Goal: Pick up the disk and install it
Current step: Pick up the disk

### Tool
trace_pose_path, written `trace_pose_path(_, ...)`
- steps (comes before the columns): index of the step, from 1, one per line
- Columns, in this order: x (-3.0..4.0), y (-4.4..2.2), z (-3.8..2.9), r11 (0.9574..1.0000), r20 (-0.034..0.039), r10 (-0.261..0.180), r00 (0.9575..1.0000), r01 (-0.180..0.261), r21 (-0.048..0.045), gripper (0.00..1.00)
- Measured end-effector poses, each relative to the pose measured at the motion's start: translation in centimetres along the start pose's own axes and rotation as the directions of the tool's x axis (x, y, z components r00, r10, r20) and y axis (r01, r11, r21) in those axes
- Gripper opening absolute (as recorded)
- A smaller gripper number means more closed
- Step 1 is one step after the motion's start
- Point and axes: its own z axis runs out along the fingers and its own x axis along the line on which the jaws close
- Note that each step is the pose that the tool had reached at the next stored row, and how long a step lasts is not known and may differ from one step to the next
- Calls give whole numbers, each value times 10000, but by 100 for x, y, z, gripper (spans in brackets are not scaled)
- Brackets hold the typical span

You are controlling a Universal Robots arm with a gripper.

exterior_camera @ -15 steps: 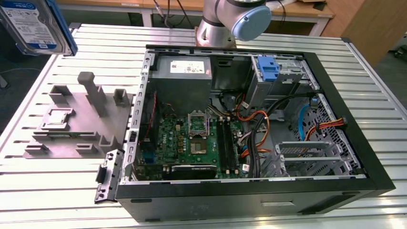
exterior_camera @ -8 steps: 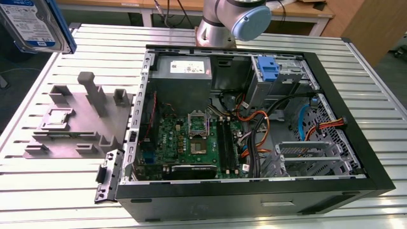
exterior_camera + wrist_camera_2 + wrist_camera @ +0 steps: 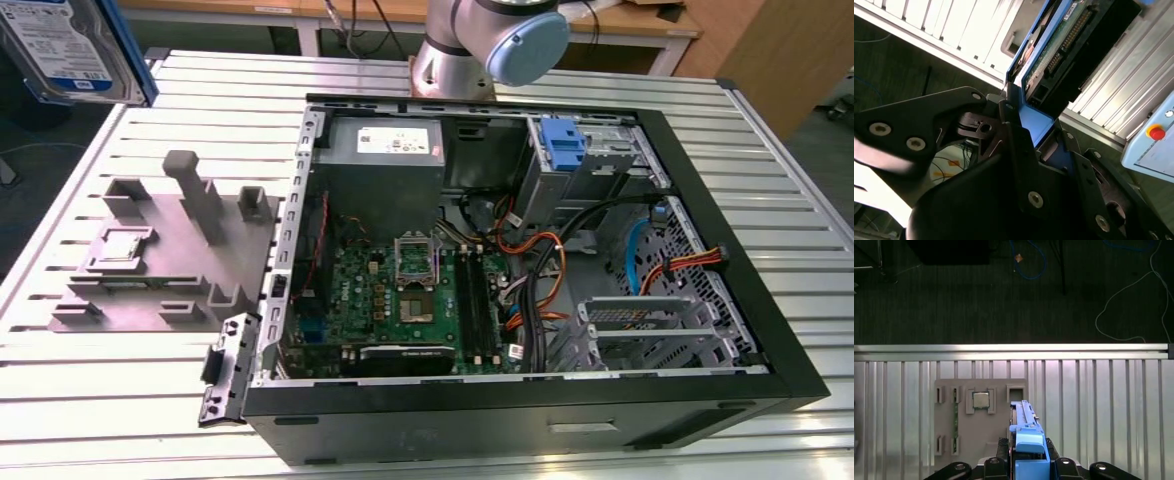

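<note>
**Exterior view: disk (image 3: pixel 74 50) held high, well apart from the open case (image 3: pixel 534 425)**

The disk hangs in the air at the exterior view's far left, above the edge of the slatted metal table (image 3: pixel 801 200). It is not yet anywhere near the bays of the case.

In the second wrist view the gripper (image 3: pixel 1036 132) is clamped on it. Its black fingers (image 3: pixel 1016 135) press from both sides against the end of the blue carrier (image 3: pixel 1035 125). In the first wrist view the disk stands edge-on between them, above a grey fixture plate (image 3: pixel 979 430) that carries a small square processor chip (image 3: pixel 981 400).

The disk is a flat metal slab, rigid and probably heavy for its size. Gripped at one end, its weight would tend to lever it downward. It is likely to tolerate a firm squeeze but not a knock or a drop.

The underside shows a bare green circuit board (image 3: pixel 1051 55) with a row of connector pins, and that face should not be gripped. The side rails of the carrier look like the safer hold. They are smooth moulded plastic, which may be a little slippery and may flex slightly.

The label face is glossy. The table is ribbed aluminium and the fixture plate is matt grey.
</note>
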Motion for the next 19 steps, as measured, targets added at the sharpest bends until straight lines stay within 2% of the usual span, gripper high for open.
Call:
trace_pose_path(14,-11,4,-247,10000,-1,0,10000,0,-1,36)
trace_pose_path(19,-11,4,-259,10000,0,-1,10000,1,0,36)
